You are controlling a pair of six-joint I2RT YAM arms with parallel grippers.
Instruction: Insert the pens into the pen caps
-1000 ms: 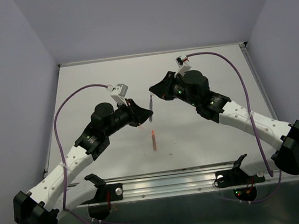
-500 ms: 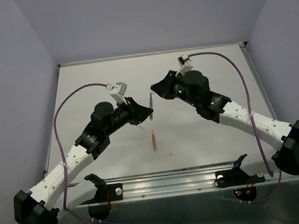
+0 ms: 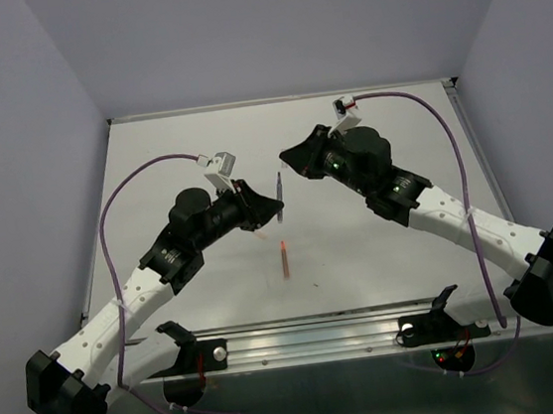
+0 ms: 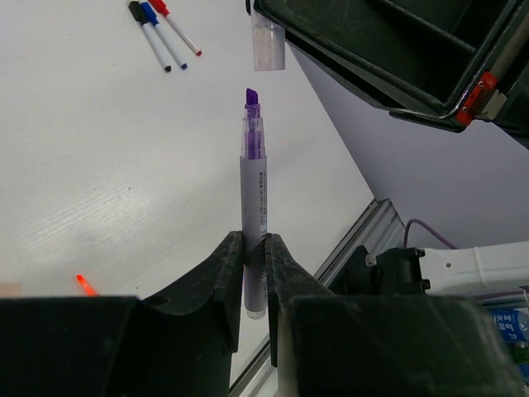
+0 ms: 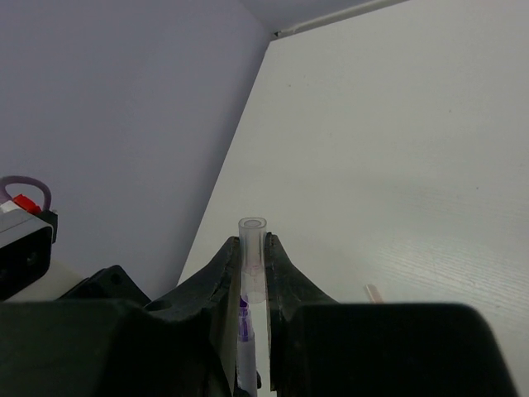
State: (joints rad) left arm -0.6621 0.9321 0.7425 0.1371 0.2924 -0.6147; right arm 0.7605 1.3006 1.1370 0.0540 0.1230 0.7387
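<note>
Wrist views: left gripper (image 4: 254, 248) pinches purple-tipped pen (image 4: 253, 178), right gripper (image 5: 253, 258) pinches clear cap (image 5: 253, 236). Three capped pens (image 4: 163, 35): left wrist only. Overhead, cap indistinct.

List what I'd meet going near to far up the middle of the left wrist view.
left gripper → purple pen, tip pointing away → clear cap. The three capped pens on the table sit about level with the cap in the picture, so they are left out of the order.

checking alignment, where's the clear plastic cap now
Left wrist view: the clear plastic cap is pinched in the right gripper, just beyond the tip of the white purple-tipped pen, not touching.
</note>
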